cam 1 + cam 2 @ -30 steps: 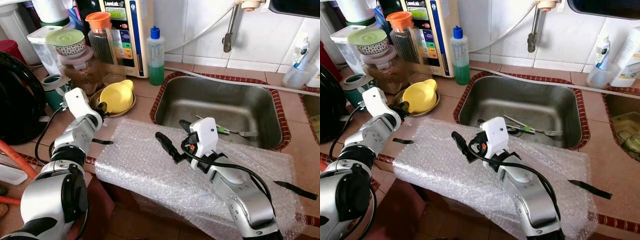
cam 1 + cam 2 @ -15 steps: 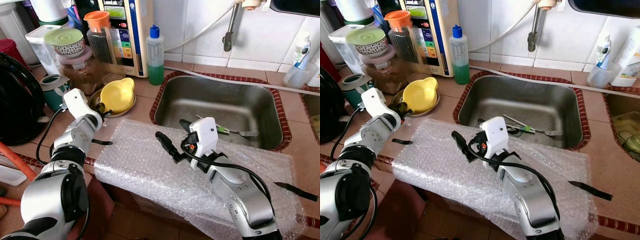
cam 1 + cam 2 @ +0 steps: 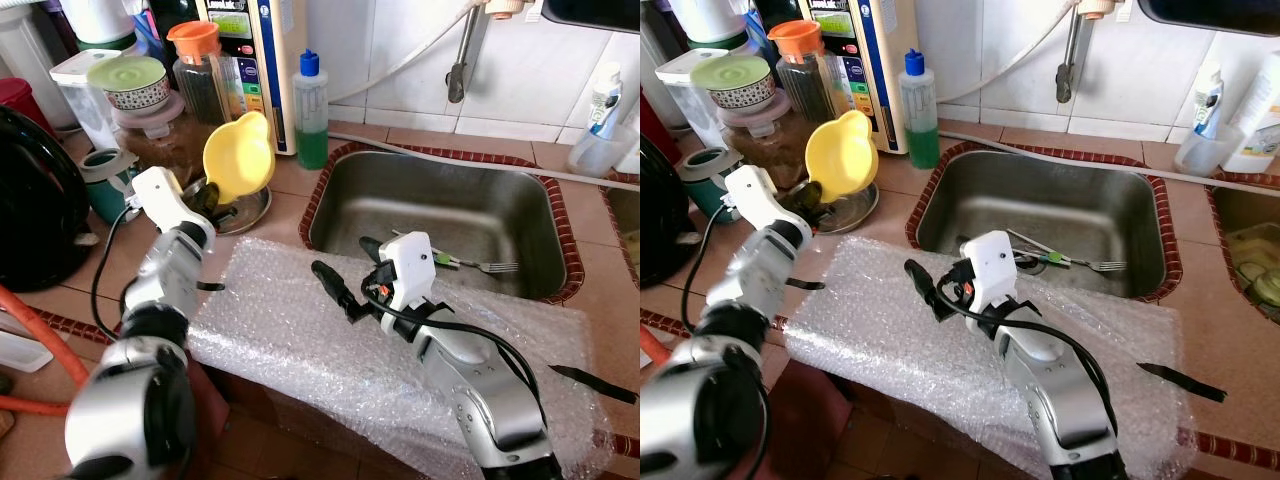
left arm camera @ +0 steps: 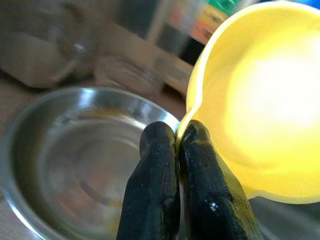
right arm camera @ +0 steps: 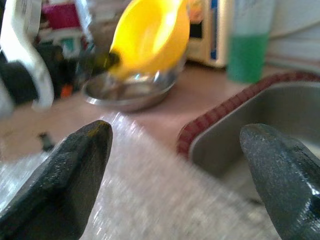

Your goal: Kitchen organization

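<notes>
A: What is being held at this moment?

B: A yellow plastic bowl with a pouring lip (image 3: 238,157) is being gripped by its rim in the left claw (image 4: 176,145), whose black fingers are pinched tight on the edge. The bowl is being held tilted on edge, clear of the shallow round steel dish (image 3: 243,208) just beneath it on the tiled surface (image 3: 290,178).

A: And the right claw?

B: The right claw (image 3: 348,273) is being kept spread wide and empty above the sheet of clear bubble wrap (image 3: 300,335) that is lying over the front edge of the surface, beside the steel sink (image 3: 440,200).

A: How far along is the tidying being judged?

B: Early, by the look of it. One item is being lifted; no destination is being shown for it. A fork and other cutlery (image 3: 470,264) are lying in the sink, a strip of black tape (image 3: 590,381) is lying on the bubble wrap at the right, and jars and containers (image 3: 150,110) are crowding the back left corner beside a bottle of green liquid (image 3: 311,110).

A: So most is being left undone?

B: That is being judged likely: the bowl is not yet placed, and the rest is untouched.
</notes>
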{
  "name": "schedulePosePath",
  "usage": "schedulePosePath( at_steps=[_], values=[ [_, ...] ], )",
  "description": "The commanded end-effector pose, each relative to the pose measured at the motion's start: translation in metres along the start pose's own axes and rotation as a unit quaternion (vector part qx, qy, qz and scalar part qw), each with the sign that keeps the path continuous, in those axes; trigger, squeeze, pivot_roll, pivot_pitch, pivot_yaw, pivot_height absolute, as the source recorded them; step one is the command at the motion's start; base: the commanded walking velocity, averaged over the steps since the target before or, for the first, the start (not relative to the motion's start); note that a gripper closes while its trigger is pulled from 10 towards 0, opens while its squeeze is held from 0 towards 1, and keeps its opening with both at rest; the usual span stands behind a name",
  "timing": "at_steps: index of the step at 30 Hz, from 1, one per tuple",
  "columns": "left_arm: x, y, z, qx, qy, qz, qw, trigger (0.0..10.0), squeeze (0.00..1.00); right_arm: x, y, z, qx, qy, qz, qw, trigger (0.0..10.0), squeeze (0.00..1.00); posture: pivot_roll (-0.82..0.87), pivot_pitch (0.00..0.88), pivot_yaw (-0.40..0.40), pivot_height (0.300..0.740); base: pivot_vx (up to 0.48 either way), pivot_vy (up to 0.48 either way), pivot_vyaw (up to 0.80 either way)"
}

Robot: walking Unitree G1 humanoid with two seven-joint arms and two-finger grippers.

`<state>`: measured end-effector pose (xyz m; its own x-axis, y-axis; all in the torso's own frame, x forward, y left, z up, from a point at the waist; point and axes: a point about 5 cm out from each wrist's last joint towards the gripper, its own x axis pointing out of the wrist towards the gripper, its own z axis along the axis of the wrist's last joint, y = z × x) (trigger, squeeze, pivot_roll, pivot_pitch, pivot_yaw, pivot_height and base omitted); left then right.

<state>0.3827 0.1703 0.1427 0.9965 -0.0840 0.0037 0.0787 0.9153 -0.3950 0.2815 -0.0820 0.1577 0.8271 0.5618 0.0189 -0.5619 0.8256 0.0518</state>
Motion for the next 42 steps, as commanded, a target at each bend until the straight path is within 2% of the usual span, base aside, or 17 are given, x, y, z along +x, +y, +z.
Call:
schedulePosePath(
  at_steps=[1,4,5,6,7,8,13,15,20,27,28,29,30,34,42],
  values=[
    [-0.002,-0.006,0.003,0.05,-0.024,-0.016,0.998,0.0,0.0,0.003,-0.007,0.005,0.005,-0.016,-0.029,0.999,10.0,0.0,0.02,0.025,0.096,0.74,0.0,0.0,0.0],
    [-0.008,-0.024,-0.011,0.098,-0.022,-0.054,0.994,0.0,0.0,0.006,-0.014,0.015,0.041,-0.044,-0.051,0.997,10.0,0.0,0.02,0.026,0.095,0.74,0.0,0.0,0.0],
    [-0.008,-0.024,-0.011,0.098,-0.022,-0.054,0.994,0.0,0.0,0.006,-0.014,0.015,0.041,-0.044,-0.051,0.997,10.0,0.0,0.02,0.026,0.095,0.74,0.0,0.0,0.0],
    [-0.012,-0.037,-0.018,0.119,-0.021,-0.083,0.989,0.0,0.0,0.007,-0.016,0.019,0.054,-0.054,-0.052,0.996,10.0,0.0,0.02,0.027,0.095,0.74,0.0,0.0,0.0],
    [-0.012,-0.037,-0.018,0.119,-0.021,-0.083,0.989,0.0,0.0,0.007,-0.016,0.019,0.054,-0.054,-0.052,0.996,10.0,0.0,0.02,0.027,0.095,0.74,0.0,0.0,0.0],
    [-0.014,-0.048,-0.021,0.134,-0.026,-0.106,0.985,0.0,0.0,0.009,-0.016,0.021,0.059,-0.059,-0.051,0.995,10.0,0.0,0.02,0.027,0.095,0.74,0.0,0.0,0.0],
    [-0.019,-0.068,-0.027,0.143,-0.031,-0.143,0.979,0.0,0.0,0.014,-0.011,0.023,0.064,-0.066,-0.046,0.995,10.0,0.0,0.01,0.026,0.097,0.74,0.0,0.0,0.0],
    [-0.022,-0.082,-0.025,0.137,-0.042,-0.17,0.975,0.0,0.0,0.017,-0.011,0.023,0.054,-0.064,-0.058,0.995,10.0,0.0,0.01,0.025,0.097,0.74,0.0,0.0,0.0],
    [-0.025,-0.089,-0.023,0.133,-0.05,-0.186,0.972,0.0,0.0,0.018,-0.017,0.021,0.038,-0.059,-0.084,0.994,10.0,0.0,0.02,0.022,0.096,0.74,0.0,0.0,0.0],
    [-0.03,-0.094,-0.023,0.129,-0.056,-0.197,0.97,0.0,0.0,0.018,-0.038,0.022,0.031,-0.062,-0.15,0.986,9.9,0.0,0.02,0.021,0.096,0.74,0.0,0.0,0.0],
    [-0.031,-0.094,-0.023,0.129,-0.056,-0.198,0.97,0.0,0.0,0.019,-0.041,0.023,0.03,-0.066,-0.158,0.985,9.0,0.0,0.02,0.021,0.096,0.74,0.0,0.0,0.0],
    [-0.032,-0.095,-0.023,0.127,-0.056,-0.201,0.97,0.0,0.0,0.019,-0.045,0.024,0.029,-0.068,-0.17,0.983,3.7,0.0,0.02,0.021,0.096,0.74,0.0,0.0,0.0],
    [-0.033,-0.099,-0.024,0.122,-0.053,-0.213,0.968,0.0,0.0,0.02,-0.05,0.024,0.041,-0.07,-0.184,0.98,0.0,0.0,0.02,0.021,0.096,0.74,0.0,0.0,0.0],
    [-0.036,-0.105,-0.025,0.119,-0.049,-0.236,0.963,0.0,0.0,0.019,-0.056,0.023,0.043,-0.071,-0.19,0.978,0.0,0.0,0.02,0.021,0.096,0.74,0.0,0.0,0.0],
    [-0.039,-0.107,-0.025,0.119,-0.049,-0.246,0.961,0.0,0.0,0.019,-0.06,0.019,0.081,-0.071,-0.199,0.974,0.0,0.0,0.02,0.023,0.098,0.74,0.0,0.0,0.0]
  ],
)
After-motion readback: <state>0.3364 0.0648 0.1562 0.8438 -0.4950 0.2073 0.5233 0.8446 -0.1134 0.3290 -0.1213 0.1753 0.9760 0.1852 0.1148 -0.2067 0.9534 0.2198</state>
